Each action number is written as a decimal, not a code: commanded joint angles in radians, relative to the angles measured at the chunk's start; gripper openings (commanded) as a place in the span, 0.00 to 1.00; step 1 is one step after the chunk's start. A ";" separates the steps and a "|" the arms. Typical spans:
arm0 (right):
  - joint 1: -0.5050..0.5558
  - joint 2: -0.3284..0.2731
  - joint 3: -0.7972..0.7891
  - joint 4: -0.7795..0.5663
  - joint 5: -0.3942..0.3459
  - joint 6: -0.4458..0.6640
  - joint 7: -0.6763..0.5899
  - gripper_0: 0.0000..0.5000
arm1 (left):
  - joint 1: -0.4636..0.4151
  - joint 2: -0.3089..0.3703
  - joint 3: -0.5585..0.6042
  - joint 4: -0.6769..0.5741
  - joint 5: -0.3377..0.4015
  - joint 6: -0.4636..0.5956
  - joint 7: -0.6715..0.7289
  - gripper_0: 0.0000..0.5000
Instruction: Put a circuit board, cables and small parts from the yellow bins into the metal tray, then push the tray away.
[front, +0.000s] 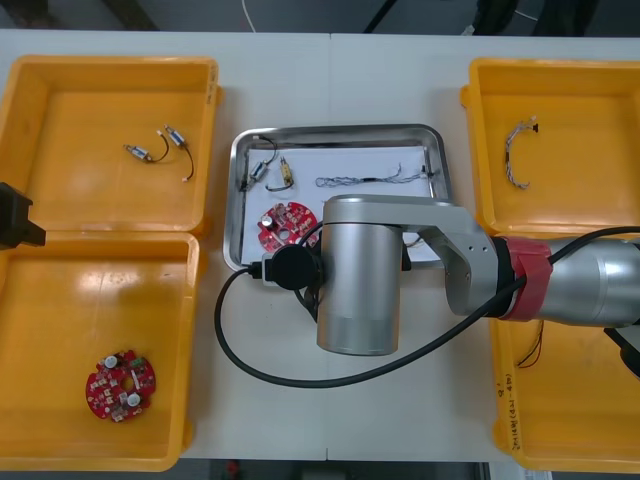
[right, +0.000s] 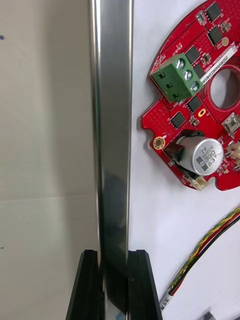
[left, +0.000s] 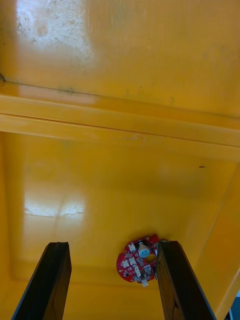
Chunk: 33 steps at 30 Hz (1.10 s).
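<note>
Metal tray (front: 340, 135) at the middle of the table (front: 330, 80), gripped by the right arm (front: 450, 260), with yellow bins (front: 110, 130) at both sides.
Front view: the white-lined tray holds a red circuit board (front: 283, 225) in its near left corner, small metal parts (front: 270, 172) by its far left corner and a twisted cable (front: 370, 180) toward its far right; the right arm lies over its near edge. The far left bin holds loose parts (front: 160, 148), the near left bin a second board (front: 120, 387), the far right bin a blue and white cable (front: 518, 150). Right wrist view: the right gripper (right: 112, 260) is clenched on the tray's shiny rim, just beside the circuit board; a red and yellow cable (right: 210, 240) lies near. Left wrist view: the left gripper (left: 114, 245) hangs released, fingers apart, above the near left bin, with the second board below, between them.
</note>
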 joint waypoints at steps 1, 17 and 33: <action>-0.073 -0.016 -0.036 0.031 0.007 -0.020 -0.036 0.00 | 0.014 0.048 0.024 -0.030 0.008 0.006 -0.091 1.00; -0.154 -0.011 -0.036 0.157 0.006 -0.089 -0.023 0.00 | 0.014 0.048 0.024 -0.030 0.008 0.006 -0.091 1.00; -0.193 -0.025 -0.036 0.255 0.006 -0.264 0.023 0.00 | 0.014 0.048 0.024 -0.030 0.008 0.006 -0.091 1.00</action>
